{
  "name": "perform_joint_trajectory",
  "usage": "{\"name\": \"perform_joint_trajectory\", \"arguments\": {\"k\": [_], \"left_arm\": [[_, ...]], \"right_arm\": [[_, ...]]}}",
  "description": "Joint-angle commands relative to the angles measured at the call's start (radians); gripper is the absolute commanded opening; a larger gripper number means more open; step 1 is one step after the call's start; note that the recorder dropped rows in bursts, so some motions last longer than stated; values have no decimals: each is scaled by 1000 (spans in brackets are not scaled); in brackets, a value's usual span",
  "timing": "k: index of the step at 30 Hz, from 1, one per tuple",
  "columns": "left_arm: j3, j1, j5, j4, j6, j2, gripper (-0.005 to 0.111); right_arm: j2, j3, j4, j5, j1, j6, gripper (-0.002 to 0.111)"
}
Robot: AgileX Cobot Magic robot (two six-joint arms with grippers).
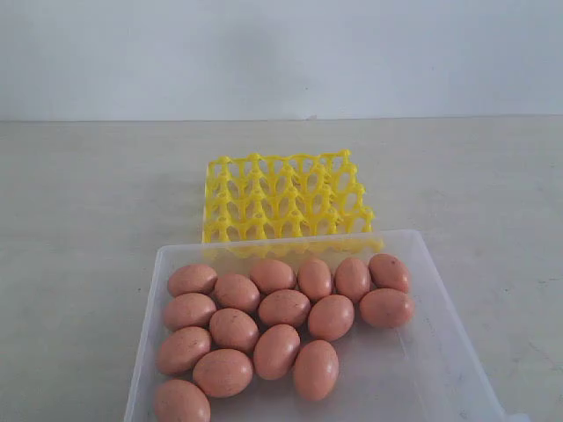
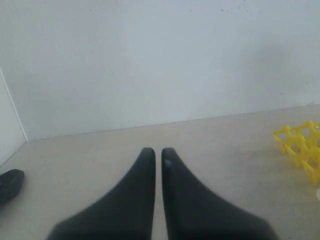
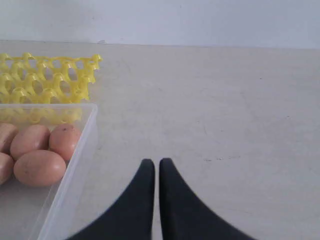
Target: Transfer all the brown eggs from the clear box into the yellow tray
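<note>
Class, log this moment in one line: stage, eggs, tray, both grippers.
stage: not started | brown eggs: all in clear box | yellow tray: empty | left gripper: shut | right gripper: shut

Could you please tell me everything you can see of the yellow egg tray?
The yellow tray looks like bright, glossy plastic: a roughly square openwork lattice of cups with pointed posts between them. It lies flat on the pale table, and every cup that shows is empty. It sits just beyond the clear box, whose far rim overlaps the tray's near edge in the exterior view. Whether the two touch cannot be told.
</note>
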Motion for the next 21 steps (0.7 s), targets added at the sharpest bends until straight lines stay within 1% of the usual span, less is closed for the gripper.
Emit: {"name": "perform_joint_trajectory", "arguments": {"k": [1, 14, 16, 17, 18, 20, 21], "left_arm": [[4, -6, -2, -3, 3, -3, 4], [4, -6, -2, -3, 3, -3, 4], [4, -6, -2, -3, 3, -3, 4], [4, -6, -2, -3, 3, -3, 4], [4, -6, -2, -3, 3, -3, 4], [4, -6, -2, -3, 3, -3, 4], [4, -6, -2, -3, 3, -3, 4]], "right_arm": [[-4, -2, -12, -49, -4, 0, 0], [-4, -2, 17, -63, -4, 0, 0], [-4, -2, -14, -63, -4, -14, 0], [-4, -2, -66, -63, -4, -17, 0], [-4, -2, -67, -63, -4, -17, 0], [-4, -2, 29, -160, -4, 42, 0], [-4, -2, 200, -304, -4, 136, 0]]}}
